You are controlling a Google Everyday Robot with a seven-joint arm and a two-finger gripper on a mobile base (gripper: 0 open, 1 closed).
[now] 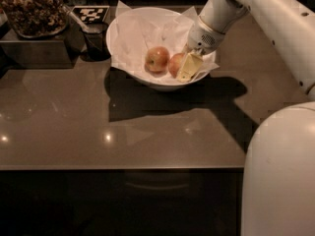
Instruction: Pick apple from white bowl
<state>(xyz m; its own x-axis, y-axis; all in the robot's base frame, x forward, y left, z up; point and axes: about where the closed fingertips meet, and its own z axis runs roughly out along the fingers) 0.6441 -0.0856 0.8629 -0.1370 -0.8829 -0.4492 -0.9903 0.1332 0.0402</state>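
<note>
Down in the white bowl (166,86) (lined with crinkled white paper (132,37)) sits the apple (174,63), its right side hidden behind the gripper (189,68), which is lowered against it. Whether it is clamped cannot be told. A second apple (157,59) lies just left. A dark cup (96,42) stands beside the bowl.

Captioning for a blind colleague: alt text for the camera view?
A robot arm's gripper reaches into the paper-lined white bowl, at one apple; a second apple lies beside it. A dark cup stands next to the bowl on a brown table.
</note>
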